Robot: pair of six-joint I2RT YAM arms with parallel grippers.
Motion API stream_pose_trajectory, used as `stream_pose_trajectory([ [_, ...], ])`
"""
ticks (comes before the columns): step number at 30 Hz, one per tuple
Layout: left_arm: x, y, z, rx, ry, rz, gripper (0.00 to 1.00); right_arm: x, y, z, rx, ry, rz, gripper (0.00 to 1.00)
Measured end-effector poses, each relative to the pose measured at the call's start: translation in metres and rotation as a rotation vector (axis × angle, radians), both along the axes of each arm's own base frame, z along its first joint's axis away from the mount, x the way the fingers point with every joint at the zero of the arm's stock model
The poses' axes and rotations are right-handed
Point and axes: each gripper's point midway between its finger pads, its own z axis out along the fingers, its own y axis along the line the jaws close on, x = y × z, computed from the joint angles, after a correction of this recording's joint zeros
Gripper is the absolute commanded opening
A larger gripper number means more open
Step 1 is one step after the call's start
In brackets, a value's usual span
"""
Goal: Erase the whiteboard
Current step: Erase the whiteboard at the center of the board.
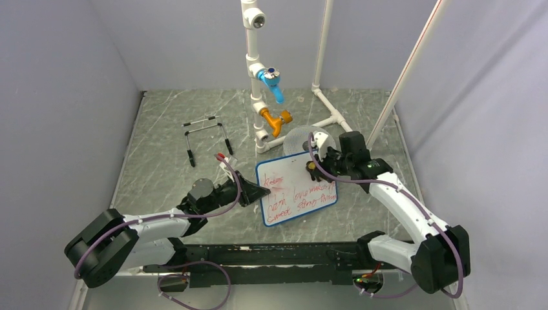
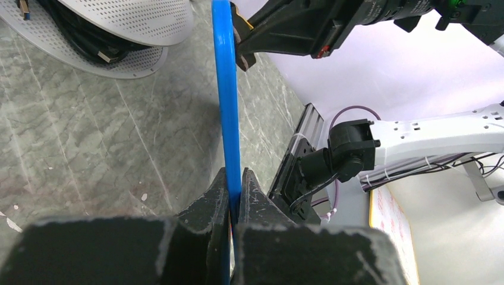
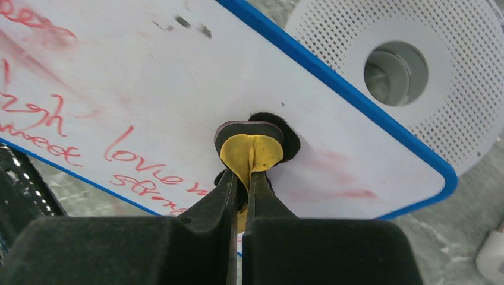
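The whiteboard [image 1: 297, 189], white with a thin blue frame and red handwriting, is held up above the table, tilted. My left gripper [image 1: 260, 192] is shut on its left edge; the left wrist view shows the blue frame [image 2: 227, 101] edge-on between my fingers [image 2: 235, 193]. My right gripper [image 1: 313, 169] is shut on a small yellow and black eraser pad [image 3: 252, 148], which presses on the board's upper right part [image 3: 148, 77]. Pink smears [image 3: 342, 193] lie to the right of the pad. Red words [image 3: 142, 163] remain on the left and lower part.
A round grey perforated disc [image 1: 304, 137] sits just behind the board, also in the right wrist view [image 3: 451, 65]. A white pipe stand with blue [image 1: 271, 82] and orange [image 1: 274, 120] valves stands behind. A black wire stand [image 1: 207, 137] is at back left. A red and white camera mount sits on my left arm.
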Motion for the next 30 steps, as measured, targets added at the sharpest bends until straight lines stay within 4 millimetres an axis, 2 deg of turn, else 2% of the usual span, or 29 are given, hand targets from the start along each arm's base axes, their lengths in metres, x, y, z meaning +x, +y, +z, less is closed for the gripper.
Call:
stream_pose_trajectory([
  [2, 0.000, 0.000, 0.000, -0.001, 0.003, 0.000, 0.00, -0.002, 0.006, 0.002, 0.009, 0.007, 0.011, 0.00],
  [5, 0.001, 0.000, 0.000, -0.004, 0.001, 0.003, 0.00, 0.007, 0.001, 0.004, 0.002, -0.003, -0.058, 0.00],
  [11, 0.000, 0.001, 0.000, -0.005, -0.003, 0.002, 0.00, 0.041, -0.037, 0.010, -0.046, -0.075, -0.287, 0.00],
  [14, -0.001, 0.001, 0.000, -0.005, -0.007, -0.004, 0.00, 0.046, -0.051, 0.008, -0.068, -0.083, -0.341, 0.00],
  [17, -0.003, 0.003, 0.000, -0.007, -0.008, -0.004, 0.00, 0.044, -0.051, 0.004, -0.066, -0.072, -0.326, 0.00],
  [21, -0.005, 0.005, 0.000, -0.010, -0.008, -0.002, 0.00, 0.034, -0.036, 0.002, -0.033, -0.044, -0.236, 0.00],
  [26, -0.005, 0.006, -0.001, -0.013, 0.007, 0.006, 0.00, 0.008, 0.014, 0.007, 0.023, -0.001, -0.026, 0.00],
  [30, -0.001, 0.008, -0.002, -0.012, 0.008, 0.026, 0.00, 0.003, 0.063, 0.029, 0.029, 0.001, 0.117, 0.00],
])
